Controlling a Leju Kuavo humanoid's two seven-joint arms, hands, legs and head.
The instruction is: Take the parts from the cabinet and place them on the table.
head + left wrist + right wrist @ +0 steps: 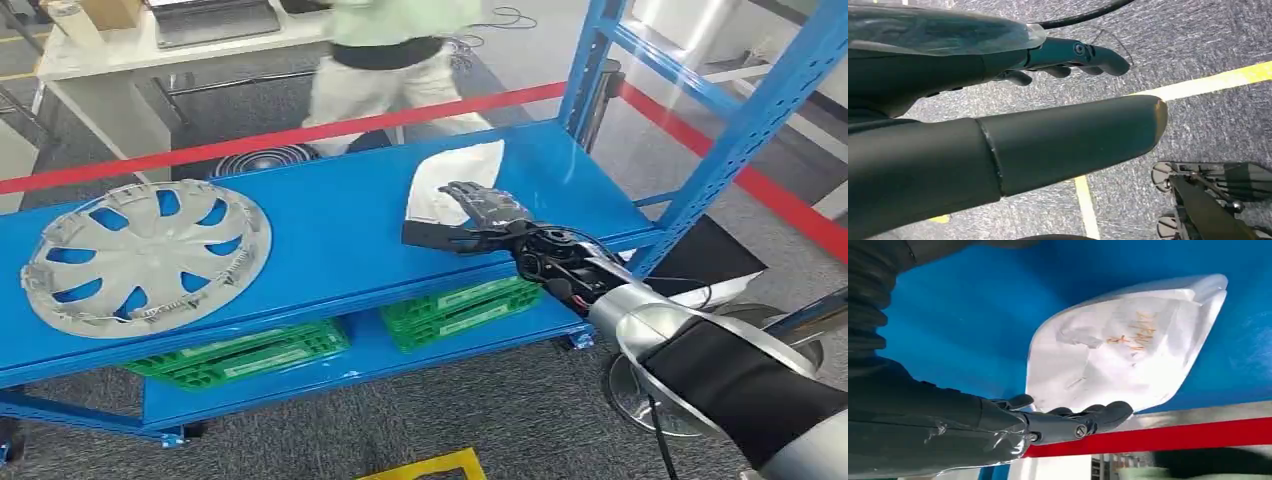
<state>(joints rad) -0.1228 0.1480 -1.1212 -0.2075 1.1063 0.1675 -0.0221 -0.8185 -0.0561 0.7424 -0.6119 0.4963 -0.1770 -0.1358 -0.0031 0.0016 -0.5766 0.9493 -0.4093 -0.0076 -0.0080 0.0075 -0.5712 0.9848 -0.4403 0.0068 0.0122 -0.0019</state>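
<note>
A white wrapped part [462, 172] lies on the blue cabinet shelf [330, 220], right of centre. My right hand [482, 214] reaches in over its near end, fingers spread and the thumb low beside it. In the right wrist view, the fingers [1083, 421] lie along the edge of the white part [1128, 350] without closing round it. A grey hubcap [145, 255] rests flat on the shelf's left end. My left hand [1013, 65] hangs above the floor, its fingers loosely extended and holding nothing.
Green crates [465, 305] [250, 355] sit on the lower shelf. A blue upright post [740, 130] stands right of my arm. A red tape barrier [250, 140] runs behind the cabinet, with a person [390, 50] walking beyond it. Yellow lines [1208, 82] mark the grey floor.
</note>
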